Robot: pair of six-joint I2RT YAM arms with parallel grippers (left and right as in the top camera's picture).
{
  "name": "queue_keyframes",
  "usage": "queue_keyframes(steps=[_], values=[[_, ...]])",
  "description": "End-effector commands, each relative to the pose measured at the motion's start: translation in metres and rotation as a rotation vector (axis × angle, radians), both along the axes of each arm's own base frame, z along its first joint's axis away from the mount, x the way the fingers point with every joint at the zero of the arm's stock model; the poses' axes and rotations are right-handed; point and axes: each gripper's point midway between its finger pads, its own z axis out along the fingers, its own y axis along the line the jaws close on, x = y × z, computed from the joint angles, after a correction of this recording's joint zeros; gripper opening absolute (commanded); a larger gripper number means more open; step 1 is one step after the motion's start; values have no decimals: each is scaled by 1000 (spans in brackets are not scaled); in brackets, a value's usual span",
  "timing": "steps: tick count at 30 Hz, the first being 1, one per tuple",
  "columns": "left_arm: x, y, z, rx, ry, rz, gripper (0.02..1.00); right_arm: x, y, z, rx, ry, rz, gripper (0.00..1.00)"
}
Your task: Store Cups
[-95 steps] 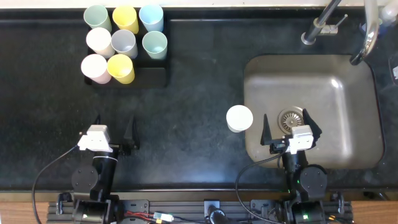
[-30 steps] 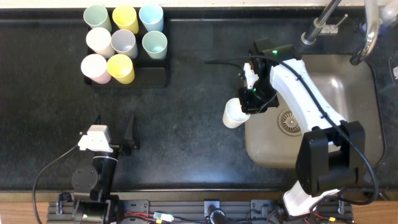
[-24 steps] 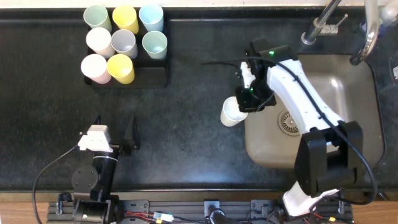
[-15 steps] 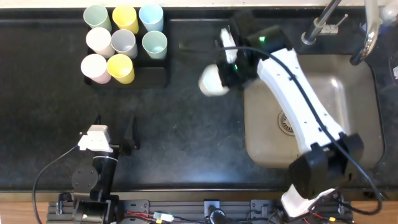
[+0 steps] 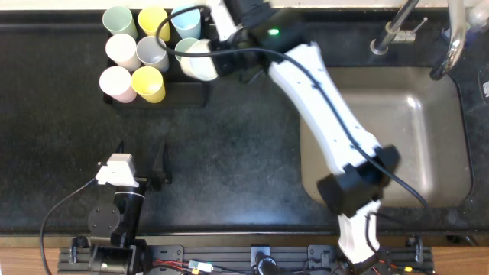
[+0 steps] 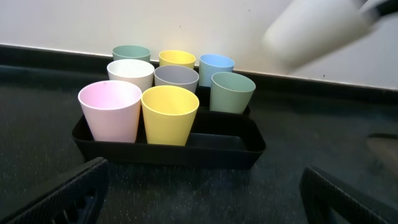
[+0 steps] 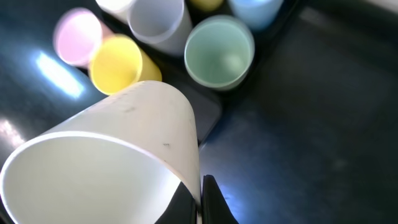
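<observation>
Now: white plastic cup [image 5: 200, 64] tilted, rim pinched in right fingers [image 7: 210, 205], hanging over edge of black plastic tray [image 5: 192, 96], just beside pale green cup [image 7: 219, 51]. Carry step, looks like. Next: turn cup upright, lower into bare corner slot. Meanwhile left fingers [image 6: 68, 193] spread wide, holding nothing.

Dark countertop [image 5: 229, 153] bearing black tray [image 6: 168, 153]

My right arm [image 5: 321, 92] stretched far up-left, right gripper [image 5: 217, 59] clamping white cup [image 5: 197, 63]. Left gripper [image 5: 142, 156] parked near base, jaws apart.
</observation>
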Motion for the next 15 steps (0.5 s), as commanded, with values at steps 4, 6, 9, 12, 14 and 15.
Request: queue_keyframes(steps=[4,6,9,12,14,15], values=[[-1,-3,1,17,-7,-16,1000,-9,30,-21,6,64,-31,42],[-1,-3,1,17,-7,-16,998,-6,33,-27,-12,52,-49,45],[-1,-3,1,17,-6,-16,1000,-4,37,-38,-20,64,-54,42],[-1,-3,1,17,-6,-16,1000,-1,35,-51,-46,83,-80,45],[-1,-3,1,17,-6,-16,998,0,34,-56,-55,86,-97,42],[-1,-3,1,17,-7,-16,1000,1,34,-57,-55,87,-102,45]])
